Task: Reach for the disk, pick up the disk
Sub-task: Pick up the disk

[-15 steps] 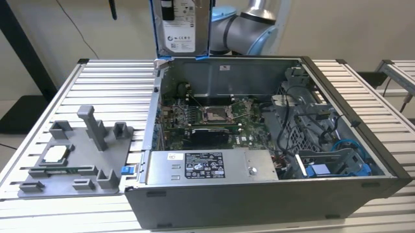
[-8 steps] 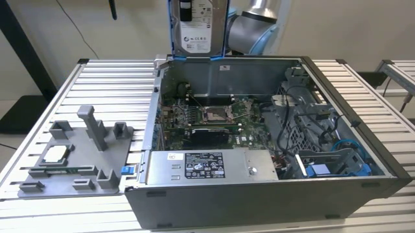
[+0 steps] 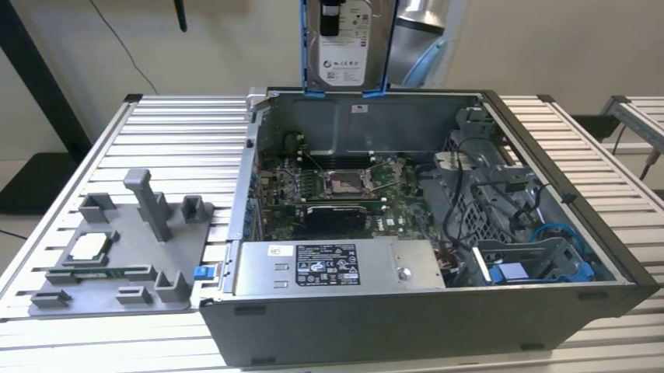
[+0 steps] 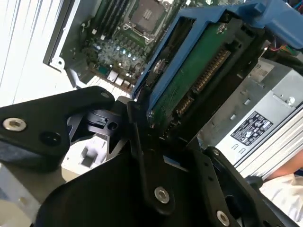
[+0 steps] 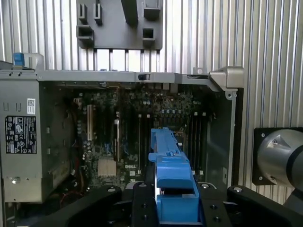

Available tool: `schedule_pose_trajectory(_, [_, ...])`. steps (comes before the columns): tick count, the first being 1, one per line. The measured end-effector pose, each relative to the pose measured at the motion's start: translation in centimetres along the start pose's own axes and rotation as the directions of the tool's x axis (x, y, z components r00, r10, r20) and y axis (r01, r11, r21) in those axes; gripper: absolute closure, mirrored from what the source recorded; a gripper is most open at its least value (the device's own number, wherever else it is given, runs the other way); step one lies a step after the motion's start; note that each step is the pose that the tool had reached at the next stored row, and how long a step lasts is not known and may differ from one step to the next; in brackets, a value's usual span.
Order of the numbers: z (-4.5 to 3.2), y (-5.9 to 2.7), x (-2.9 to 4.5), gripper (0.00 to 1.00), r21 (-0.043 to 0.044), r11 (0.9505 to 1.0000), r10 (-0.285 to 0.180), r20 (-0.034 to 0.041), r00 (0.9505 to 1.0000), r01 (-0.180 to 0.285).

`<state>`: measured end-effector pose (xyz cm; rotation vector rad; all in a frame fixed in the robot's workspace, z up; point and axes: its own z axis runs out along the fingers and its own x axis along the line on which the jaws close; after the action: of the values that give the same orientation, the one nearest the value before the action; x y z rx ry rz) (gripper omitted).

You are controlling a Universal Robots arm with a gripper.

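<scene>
The disk [image 3: 344,48] hangs upright above the back wall of the open computer case [image 3: 363,342], its white label facing the exterior view and blue rails down both long edges. In the second wrist view its green circuit-board underside [image 4: 201,78] and a blue rail show, clamped between black fingers [image 4: 142,142]. The first wrist view looks down its blue rail [image 5: 171,175] onto the motherboard. My gripper [image 5: 173,201] is shut on the disk, with a finger [image 5: 142,205] on either side. The disk touches nothing in the case.
The case lies open on a slatted metal table [image 3: 176,132], with the motherboard [image 3: 337,186], a silver power supply box [image 3: 332,268] at the front and blue drive bays [image 3: 529,264] with cables on the exterior view's right. A grey fixture tray [image 3: 124,249] holding a small square chip [image 3: 89,246] sits on the exterior view's left.
</scene>
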<state>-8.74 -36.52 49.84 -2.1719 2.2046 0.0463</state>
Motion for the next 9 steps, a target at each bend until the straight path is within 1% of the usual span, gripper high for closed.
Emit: schedule_pose_trajectory(9, [0.26,-4.12,-0.05,1.0,0.0,1.0,0.0,0.0,1.0,0.0])
